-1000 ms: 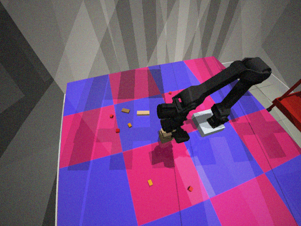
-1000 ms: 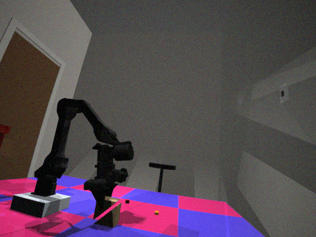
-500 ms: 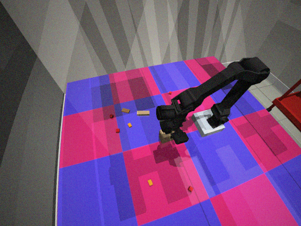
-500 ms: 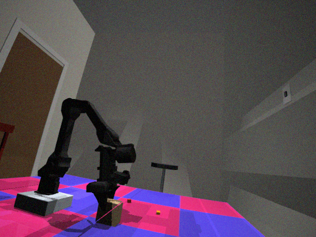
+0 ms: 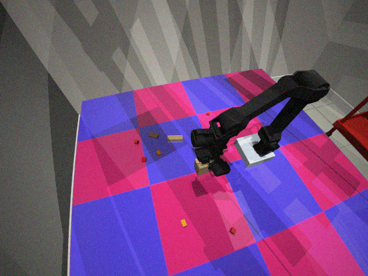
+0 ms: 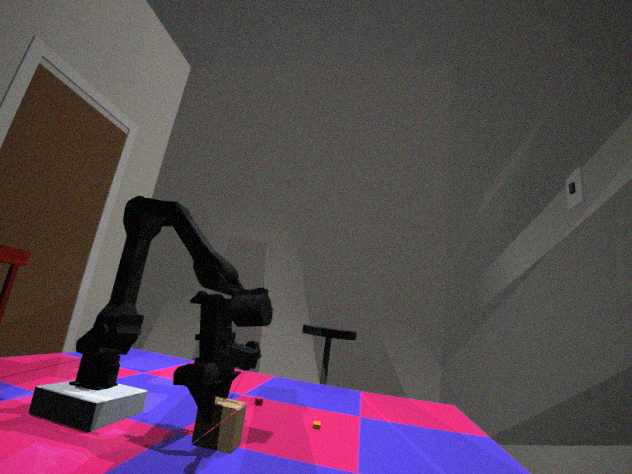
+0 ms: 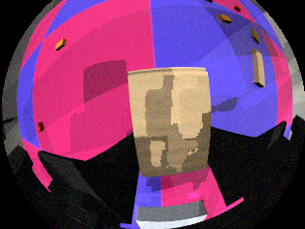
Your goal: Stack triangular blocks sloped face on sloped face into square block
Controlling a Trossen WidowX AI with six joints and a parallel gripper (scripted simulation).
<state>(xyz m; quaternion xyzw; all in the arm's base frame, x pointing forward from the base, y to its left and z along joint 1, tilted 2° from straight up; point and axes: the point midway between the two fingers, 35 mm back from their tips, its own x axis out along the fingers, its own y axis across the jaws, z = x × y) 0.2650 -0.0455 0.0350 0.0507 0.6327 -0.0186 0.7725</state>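
My gripper (image 5: 209, 165) (image 6: 217, 421) (image 7: 168, 131) is shut on the upper triangular block (image 6: 229, 403) (image 7: 189, 97), a pale wooden piece whose flat top faces up. It is held slope down just over the lower triangular block (image 6: 232, 436), which rests on the table. In the exterior view a thin pink diagonal line shows between the two sloped faces, so a narrow gap is visible there. Together their outline looks nearly square. In the top view the hand partly hides both. In the wrist view the lower block is mostly hidden under the upper one.
A pale wooden bar (image 5: 175, 138) (image 7: 258, 70) and a brown block (image 5: 153, 135) lie beyond the blocks, with an orange piece (image 5: 158, 152) and red cubes (image 5: 136, 141) (image 5: 144, 159). Another orange piece (image 5: 183, 223) (image 6: 316, 424) and red cube (image 5: 233, 230) (image 6: 258, 401) lie to one side.
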